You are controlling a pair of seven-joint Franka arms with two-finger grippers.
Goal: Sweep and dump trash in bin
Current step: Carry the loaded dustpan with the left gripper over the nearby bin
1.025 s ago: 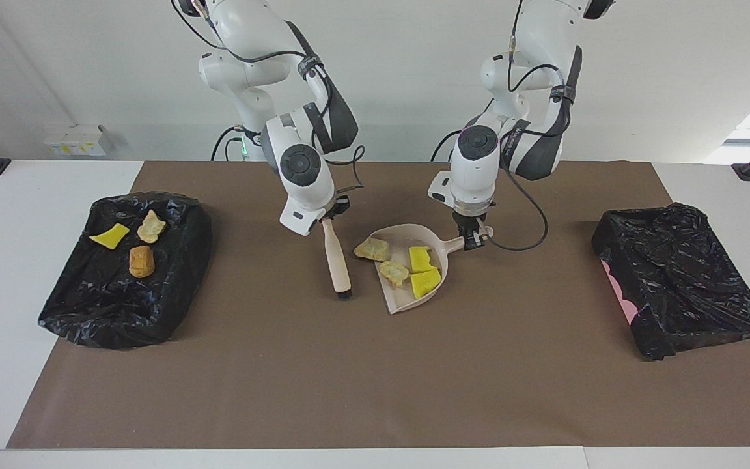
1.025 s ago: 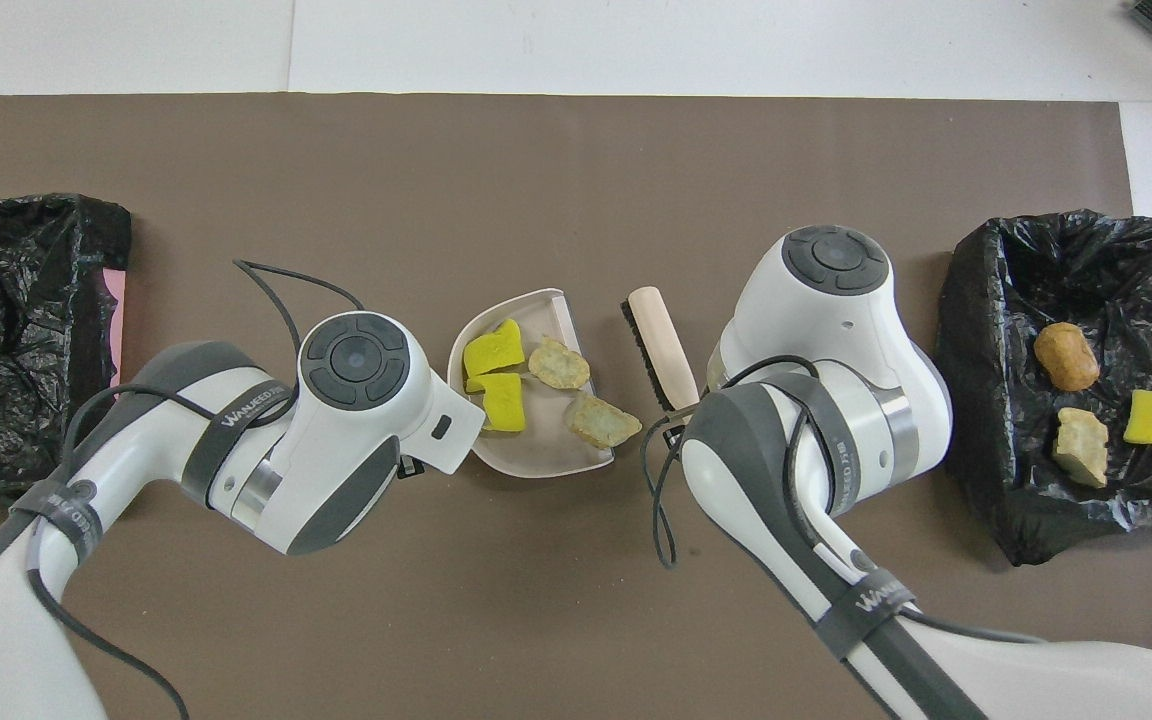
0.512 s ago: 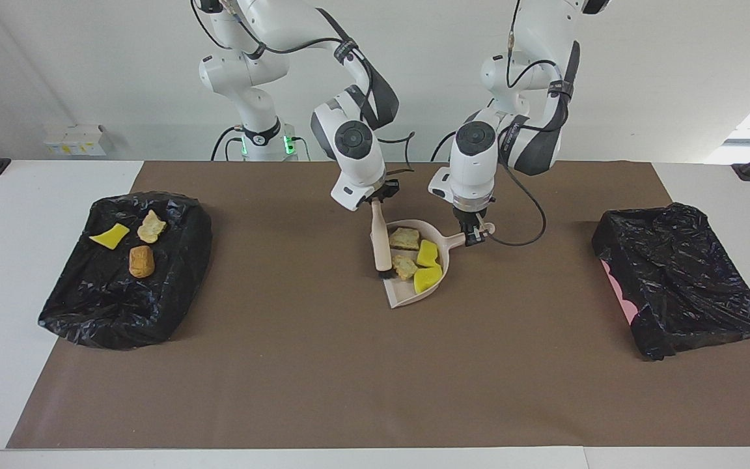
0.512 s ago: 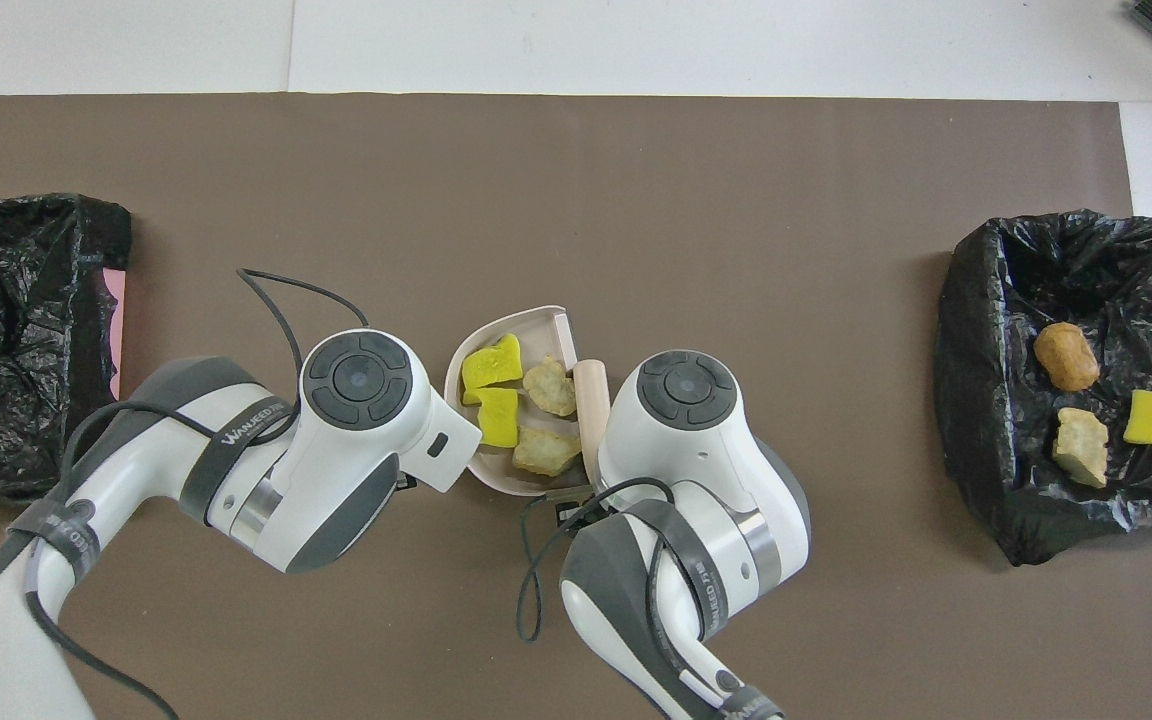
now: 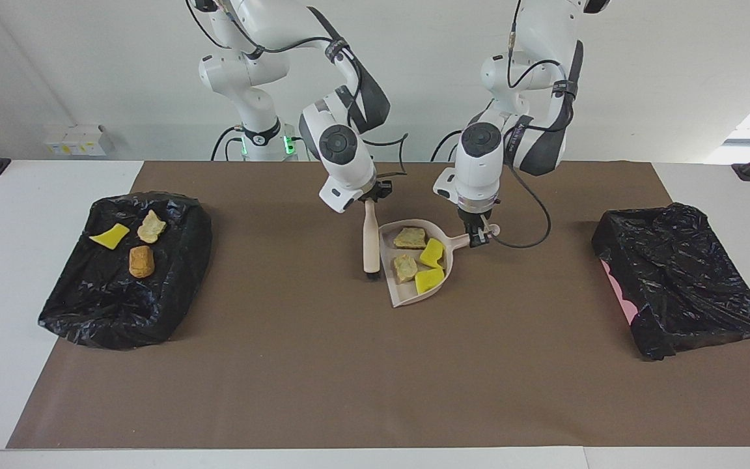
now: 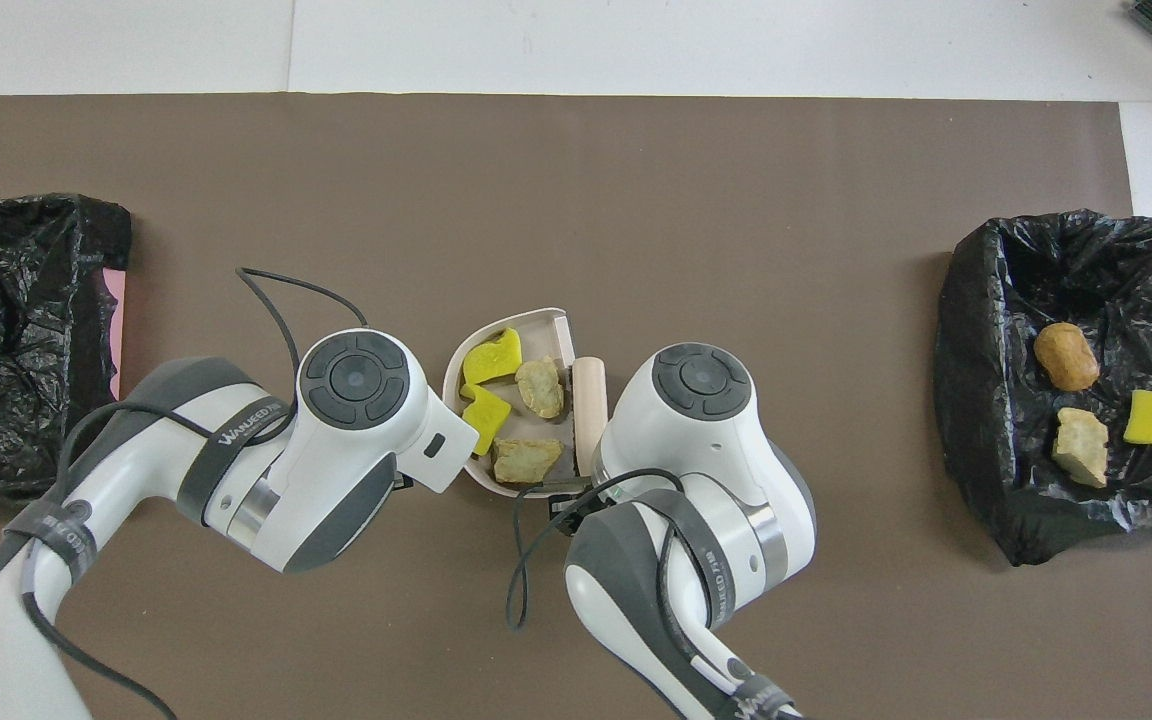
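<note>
A beige dustpan (image 5: 405, 294) lies mid-table on the brown mat, with two yellow chunks (image 5: 433, 253) and two tan chunks (image 5: 409, 237) of trash in it. My left gripper (image 5: 477, 236) is shut on the dustpan's handle. My right gripper (image 5: 373, 194) is shut on the brush (image 5: 370, 244), which hangs bristles down beside the pan's open mouth. In the overhead view the dustpan (image 6: 528, 320), the brush (image 6: 589, 400) and the chunks (image 6: 492, 355) show between the two wrists, which hide both grippers. Three more chunks (image 5: 141, 260) lie in the black-lined bin (image 5: 88, 306) at the right arm's end.
A second black-lined bin (image 5: 681, 286) stands at the left arm's end of the table, with pink showing at its side; it also shows in the overhead view (image 6: 16, 330). The brown mat (image 5: 375, 378) covers most of the table.
My right gripper swept the brush toward the dustpan and pushed the tan chunk at its mouth inside, then drew the brush back a little. The dustpan shifted slightly.
</note>
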